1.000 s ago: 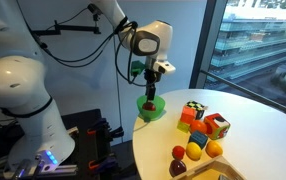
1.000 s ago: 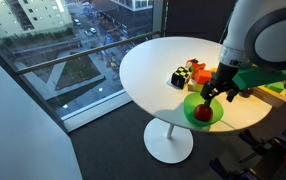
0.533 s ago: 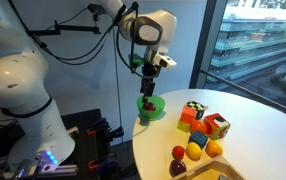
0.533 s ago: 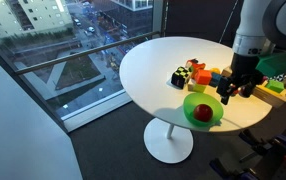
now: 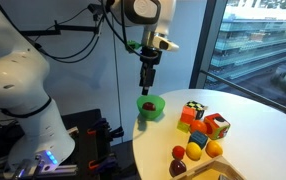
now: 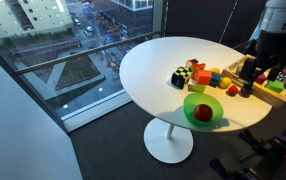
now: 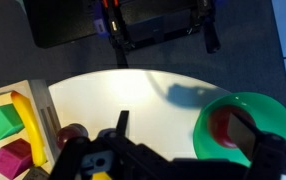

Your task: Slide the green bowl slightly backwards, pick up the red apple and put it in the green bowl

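Apple (image 6: 202, 114) (in bowl (image 6: 190, 103)) well below jaws.

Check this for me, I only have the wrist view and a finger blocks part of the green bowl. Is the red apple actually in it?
Observer: Yes. In an exterior view the red apple lies inside the green bowl, and nothing is gripping it.
Operator: Pincer clear of the bowl? I can't judge height from here.
Observer: Clear. In an exterior view the pincer hangs above the bowl's rim with a visible gap, touching neither the bowl nor the apple.
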Motion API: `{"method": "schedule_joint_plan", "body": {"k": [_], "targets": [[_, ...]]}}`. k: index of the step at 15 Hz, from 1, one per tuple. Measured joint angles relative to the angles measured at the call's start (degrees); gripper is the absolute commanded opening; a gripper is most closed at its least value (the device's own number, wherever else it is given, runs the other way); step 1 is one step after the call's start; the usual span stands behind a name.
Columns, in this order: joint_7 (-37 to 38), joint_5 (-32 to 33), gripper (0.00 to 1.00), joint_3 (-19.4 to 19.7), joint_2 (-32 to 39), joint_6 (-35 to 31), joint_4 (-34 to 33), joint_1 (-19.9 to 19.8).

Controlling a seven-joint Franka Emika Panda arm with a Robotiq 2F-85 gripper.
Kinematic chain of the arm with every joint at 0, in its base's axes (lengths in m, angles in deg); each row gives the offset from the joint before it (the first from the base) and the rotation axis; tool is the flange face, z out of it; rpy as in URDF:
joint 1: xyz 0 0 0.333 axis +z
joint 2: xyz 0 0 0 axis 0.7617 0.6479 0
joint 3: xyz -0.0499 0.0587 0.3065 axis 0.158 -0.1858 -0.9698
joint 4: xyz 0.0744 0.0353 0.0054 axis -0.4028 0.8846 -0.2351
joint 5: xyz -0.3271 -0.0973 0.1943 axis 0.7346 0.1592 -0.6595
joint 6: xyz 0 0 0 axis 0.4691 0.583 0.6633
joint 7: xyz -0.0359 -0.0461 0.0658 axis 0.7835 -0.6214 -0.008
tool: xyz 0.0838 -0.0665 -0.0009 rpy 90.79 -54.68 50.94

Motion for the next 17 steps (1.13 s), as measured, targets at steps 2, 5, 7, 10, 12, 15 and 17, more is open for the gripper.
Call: {"method": "schedule_joint_plan", "body": {"k": [2,5,7,10,12,15,17], "targets": [[-0.09,0.03,1.00,0.38,-2.42,0.66,-0.03,-0.77],[-0.47,-0.13,1.00,1.50,-5.95,1.09,-0.20,-1.55],[-1.42,-0.83,1.00,2.41,-8.00,1.10,-0.52,-1.85],[-3.63,-2.13,1.00,3.43,-10.47,1.10,-0.91,-1.97],[-5.85,-3.25,1.00,3.82,-11.75,1.10,-0.92,-1.97],[-9.58,-4.99,1.00,4.18,-13.09,1.35,-0.91,-1.96],[-11.02,-5.38,1.00,4.35,-13.56,1.67,-0.91,-1.95]]}}
